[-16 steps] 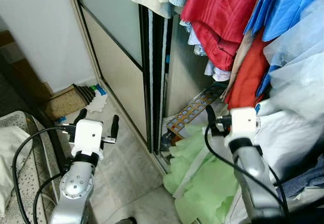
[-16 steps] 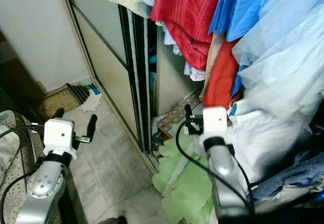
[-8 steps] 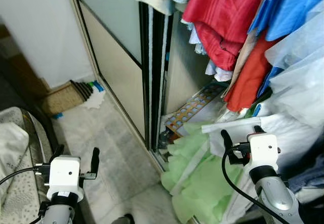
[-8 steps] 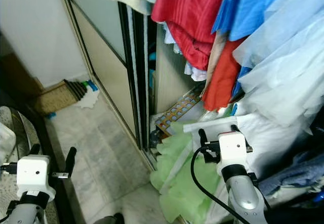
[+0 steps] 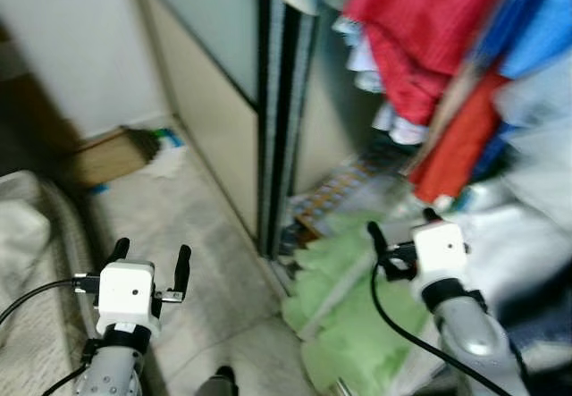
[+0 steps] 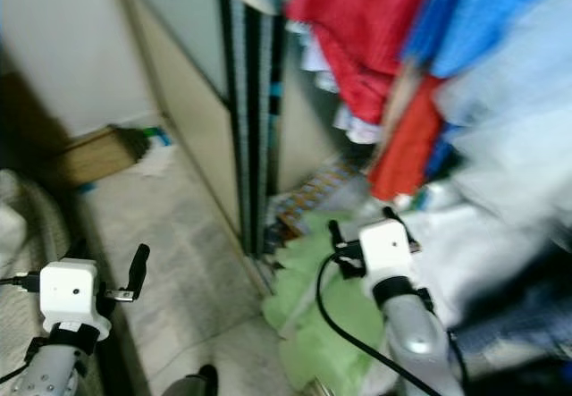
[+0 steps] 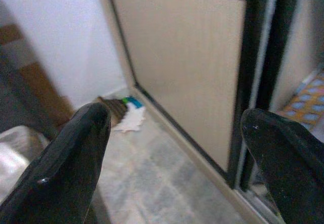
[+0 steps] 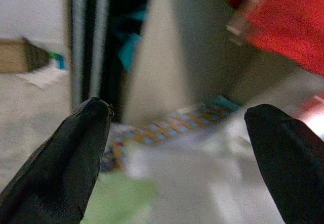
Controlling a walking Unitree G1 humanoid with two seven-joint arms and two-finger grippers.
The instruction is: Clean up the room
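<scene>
A light green garment point(image 5: 344, 315) lies crumpled on the floor at the open wardrobe's foot. My right gripper point(image 5: 400, 224) hovers above it, open and empty; the right wrist view looks past its fingers point(image 8: 55, 163) toward the wardrobe's floor. My left gripper point(image 5: 150, 255) is held over the tiled floor point(image 5: 206, 262), open and empty, facing the beige sliding door point(image 7: 192, 72). A small white cloth point(image 7: 129, 120) lies on the floor by the far wall. The eye views are blurred.
Red point(image 5: 411, 47), orange and blue clothes hang in the wardrobe at the right. An orange-patterned sheet point(image 5: 331, 198) lies inside at the bottom. White fabric point(image 5: 527, 235) bulges at the right. A brown mat point(image 5: 107, 155) sits by the wall, a bed point(image 5: 27, 262) at the left.
The camera has shifted and the picture is now blurred. Both arms dropped low in the view, then rose slightly. Both grippers stay open and empty.
</scene>
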